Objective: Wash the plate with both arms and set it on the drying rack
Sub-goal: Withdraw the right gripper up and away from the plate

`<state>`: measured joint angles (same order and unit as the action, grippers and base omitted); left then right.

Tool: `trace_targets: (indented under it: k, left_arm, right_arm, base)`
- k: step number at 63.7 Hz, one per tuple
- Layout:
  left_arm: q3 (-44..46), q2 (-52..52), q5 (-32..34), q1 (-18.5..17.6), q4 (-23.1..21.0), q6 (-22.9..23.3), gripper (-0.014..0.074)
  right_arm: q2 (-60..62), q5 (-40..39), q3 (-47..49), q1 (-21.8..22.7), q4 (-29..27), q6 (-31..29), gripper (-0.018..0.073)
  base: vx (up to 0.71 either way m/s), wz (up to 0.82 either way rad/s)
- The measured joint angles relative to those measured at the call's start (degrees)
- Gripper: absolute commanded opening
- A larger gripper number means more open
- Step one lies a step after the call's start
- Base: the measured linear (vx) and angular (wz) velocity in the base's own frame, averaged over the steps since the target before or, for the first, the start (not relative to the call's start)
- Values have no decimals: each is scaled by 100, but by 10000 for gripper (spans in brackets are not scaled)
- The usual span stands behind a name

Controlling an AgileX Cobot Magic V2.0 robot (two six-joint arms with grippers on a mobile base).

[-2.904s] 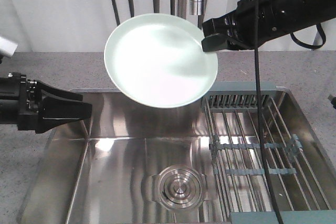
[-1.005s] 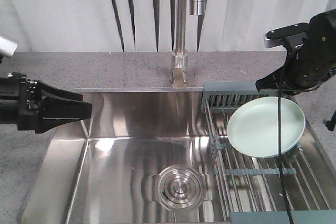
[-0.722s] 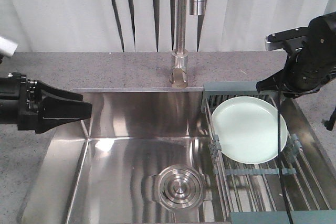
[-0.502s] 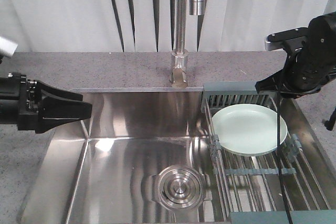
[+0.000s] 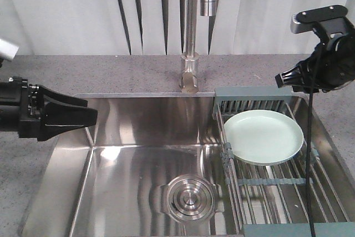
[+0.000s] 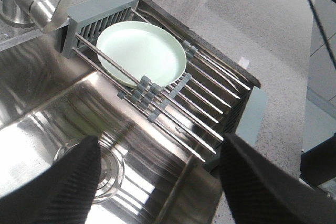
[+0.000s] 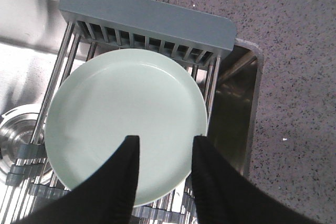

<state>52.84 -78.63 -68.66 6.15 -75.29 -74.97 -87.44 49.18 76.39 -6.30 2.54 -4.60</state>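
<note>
One black blocky left end effector (image 5: 91, 117): fingers spread, empty.
Round pale mint-green plate (image 5: 263, 137): flat on the steel-rod drying rack (image 5: 266, 192), by its slotted end.
Handling: probably stiff, glossy, slippery, breakable; pinch the rim.
Black right end effector (image 7: 164, 148): parted, empty, above the plate.

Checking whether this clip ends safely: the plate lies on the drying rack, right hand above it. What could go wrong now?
The right arm's cable hangs across the drying rack beside the plate; pulling away could drag the rim.
The plate's edge reaches the basin-side rods, so a nudge might tip it into the sink.
The open right hand hangs just above it; a dip would strike it.
</note>
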Motion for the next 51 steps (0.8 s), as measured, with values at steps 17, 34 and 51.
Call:
trace_targets:
  k: [17,34,51]
  left_arm:
    - [0,0,0,0,0,0,471]
    - [0,0,0,0,0,0,471]
    - [0,0,0,0,0,0,471]
  right_arm:
    - [1636,-893,-1593,0,-51,-13,257]
    - [3348,-1746,-3174,0,-111,-13,257]
    - [4970,-2221,-4716,0,-120,-13,257]
  base:
    - [0,0]
    - [0,0]
    - [0,0]
